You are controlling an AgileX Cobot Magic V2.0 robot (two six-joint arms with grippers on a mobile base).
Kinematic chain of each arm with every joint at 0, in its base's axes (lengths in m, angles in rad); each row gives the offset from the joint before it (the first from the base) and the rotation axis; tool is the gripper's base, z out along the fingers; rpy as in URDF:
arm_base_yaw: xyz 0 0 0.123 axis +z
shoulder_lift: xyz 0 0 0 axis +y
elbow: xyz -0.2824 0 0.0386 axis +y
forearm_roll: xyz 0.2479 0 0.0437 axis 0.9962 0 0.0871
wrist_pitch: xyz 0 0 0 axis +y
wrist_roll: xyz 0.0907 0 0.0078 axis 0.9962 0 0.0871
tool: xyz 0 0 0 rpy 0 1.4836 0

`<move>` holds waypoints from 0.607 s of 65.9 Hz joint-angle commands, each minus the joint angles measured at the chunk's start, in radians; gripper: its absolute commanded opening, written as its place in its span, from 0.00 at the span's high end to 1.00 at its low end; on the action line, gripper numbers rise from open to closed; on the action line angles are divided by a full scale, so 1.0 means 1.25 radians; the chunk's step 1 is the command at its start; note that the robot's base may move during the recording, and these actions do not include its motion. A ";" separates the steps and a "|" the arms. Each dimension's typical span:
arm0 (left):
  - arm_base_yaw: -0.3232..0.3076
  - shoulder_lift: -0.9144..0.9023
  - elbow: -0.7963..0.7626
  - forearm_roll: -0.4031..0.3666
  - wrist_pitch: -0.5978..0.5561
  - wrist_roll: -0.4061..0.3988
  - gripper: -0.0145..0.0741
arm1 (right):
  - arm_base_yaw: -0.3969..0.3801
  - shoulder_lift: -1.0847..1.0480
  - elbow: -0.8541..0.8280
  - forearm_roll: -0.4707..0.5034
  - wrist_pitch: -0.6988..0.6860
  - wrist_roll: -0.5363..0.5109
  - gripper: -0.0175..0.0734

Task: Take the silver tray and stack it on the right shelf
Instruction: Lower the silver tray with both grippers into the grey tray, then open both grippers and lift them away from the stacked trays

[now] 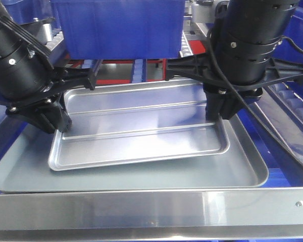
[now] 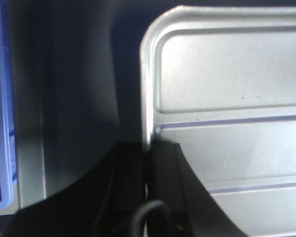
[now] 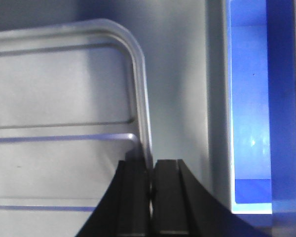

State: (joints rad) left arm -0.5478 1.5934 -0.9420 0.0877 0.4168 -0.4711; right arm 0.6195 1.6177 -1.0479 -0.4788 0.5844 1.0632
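The silver tray (image 1: 141,131), shiny with two long ridges, lies inside a larger dull grey tray (image 1: 141,177), slightly skewed. My left gripper (image 1: 58,118) is shut on its left rim, seen close in the left wrist view where the black fingers (image 2: 165,168) pinch the tray's (image 2: 227,74) edge. My right gripper (image 1: 222,108) is shut on the right rim; its fingers (image 3: 170,182) clamp the thin edge of the tray (image 3: 59,89). A flat stainless front bar (image 1: 141,212) crosses the near edge; I cannot tell whether this is the right shelf.
A blue bin (image 1: 118,25) stands just behind the trays, with white roller tracks (image 1: 187,45) beside it. Blue walls flank both sides (image 3: 249,108) (image 2: 0,98). The grey tray's floor (image 3: 180,98) shows between silver rim and blue wall.
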 commanded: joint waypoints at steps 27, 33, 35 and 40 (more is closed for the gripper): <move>-0.006 -0.028 -0.024 0.022 -0.002 0.011 0.46 | 0.000 -0.035 -0.032 -0.017 -0.088 0.002 0.73; -0.006 -0.028 -0.024 0.022 0.003 0.011 0.47 | 0.001 -0.035 -0.032 -0.016 -0.088 0.002 0.63; -0.006 -0.028 -0.024 0.022 0.005 0.011 0.47 | 0.001 -0.035 -0.032 -0.016 -0.087 0.002 0.53; -0.006 -0.028 -0.024 0.022 0.006 0.011 0.47 | 0.001 -0.035 -0.032 -0.016 -0.071 0.002 0.30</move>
State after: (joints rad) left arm -0.5497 1.5934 -0.9420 0.1193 0.4556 -0.4615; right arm 0.6195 1.6177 -1.0519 -0.4725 0.5191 1.0668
